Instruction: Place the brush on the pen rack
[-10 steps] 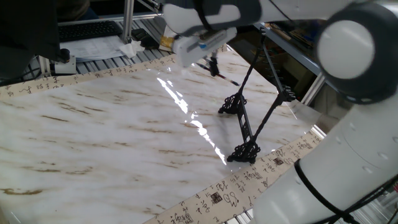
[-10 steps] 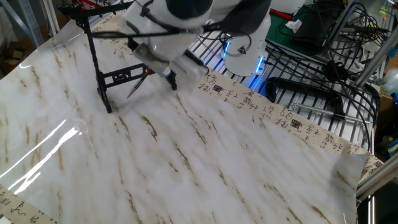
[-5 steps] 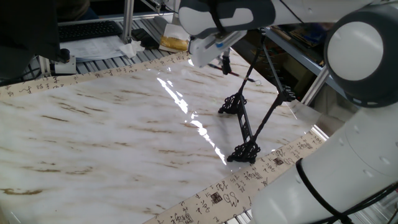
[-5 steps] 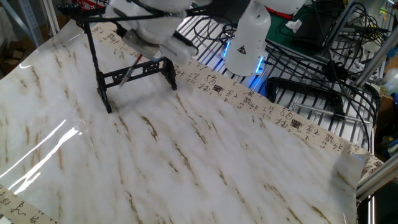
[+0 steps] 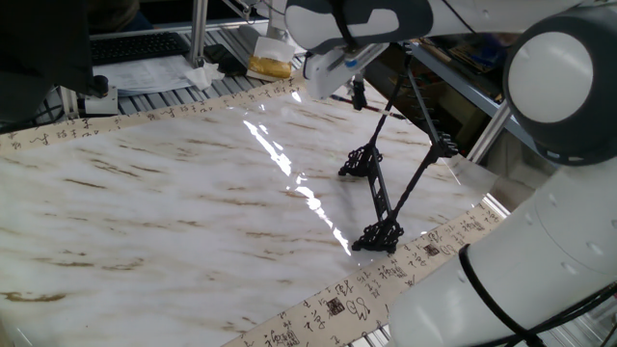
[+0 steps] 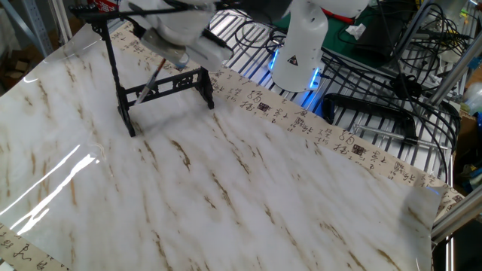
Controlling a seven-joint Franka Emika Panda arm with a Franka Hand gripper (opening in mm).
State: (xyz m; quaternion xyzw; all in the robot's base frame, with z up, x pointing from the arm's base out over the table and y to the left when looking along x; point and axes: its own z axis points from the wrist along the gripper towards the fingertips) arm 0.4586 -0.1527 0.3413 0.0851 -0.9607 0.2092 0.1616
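Observation:
The pen rack (image 5: 382, 198) is a black stand of thin rods on two scrolled feet, near the right edge of the marble tabletop. In the other fixed view the pen rack (image 6: 160, 87) stands at the far left corner. My gripper (image 5: 357, 93) hangs above the rack's far end, shut on the brush (image 5: 371, 107), a thin dark stick slanting down from the fingers. From the other side, the gripper (image 6: 172, 59) sits just over the rack's crossbar. There the brush (image 6: 153, 77) slopes down and left in front of the bar. Whether the brush touches the rack is unclear.
A paper strip with calligraphy (image 5: 359, 295) borders the table. The white arm base (image 6: 300, 51) with a blue light stands behind the far edge, beside black cables (image 6: 376, 113) on a wire grid. A yellow object (image 5: 270, 66) and a keyboard (image 5: 140, 46) lie beyond the table.
The gripper, with the brush in it, has risen and moved toward the rack's far upper end, from already high beside the rack to slightly higher. The rack has not moved.

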